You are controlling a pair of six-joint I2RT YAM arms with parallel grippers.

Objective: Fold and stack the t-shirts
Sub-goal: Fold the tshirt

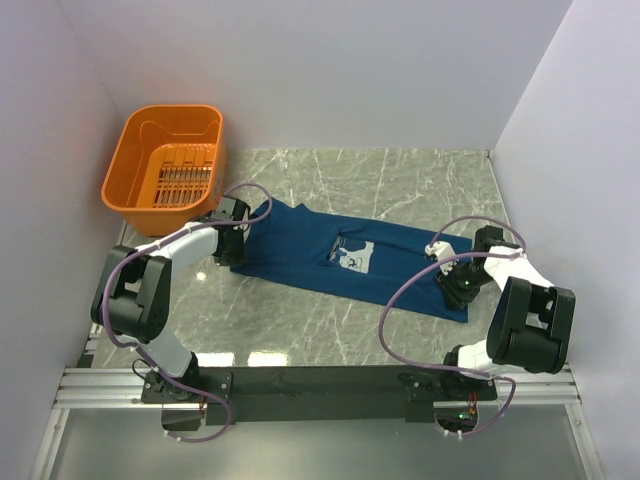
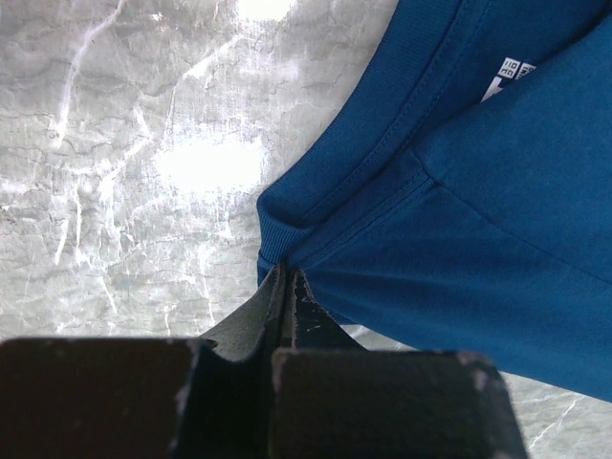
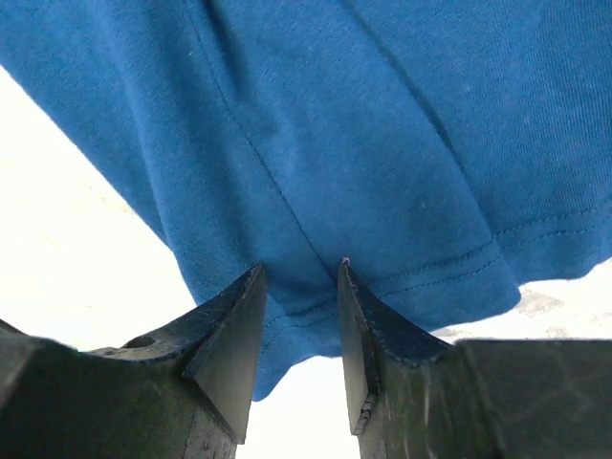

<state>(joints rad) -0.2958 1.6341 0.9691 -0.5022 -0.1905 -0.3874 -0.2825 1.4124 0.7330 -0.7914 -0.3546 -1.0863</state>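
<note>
A: Top view. We note the t-shirt (image 1: 300, 245) lying on the surface (image 1: 330, 330), mid-field, with the orange basket (image 1: 125, 190) close by at its 10 o'clock. Long axis?

B: It runs 10 to 4 o'clock. The collar end points to 10 and the hem end to 4. The chest print (image 1: 350, 257) faces up near the middle. We find the left pincer (image 1: 236, 240) at the collar end and the right pincer (image 1: 455, 285) at the hem corner.

A: Left wrist view.

B: Here the left pincer is clenched on the cloth edge just beside the collar (image 2: 368, 115) rib, with only a thin bite of fabric. The neck label (image 2: 502, 76) shows at 1 o'clock.

A: Right wrist view.

B: The fingers (image 3: 229, 335) stand apart, gripping nothing. The hem (image 3: 459, 273) lies across the gap beyond the tips, and we cannot tell whether it touches them.

A: Risks, in our judgement?

B: One end is held and the other is free. If the left arm pulls now, the shirt would drag toward 10 o'clock and bunch, skewing any fold. The thin collar bite could slip under load. If the right closes here, it might catch one layer only, and the hem would sag open.
</note>
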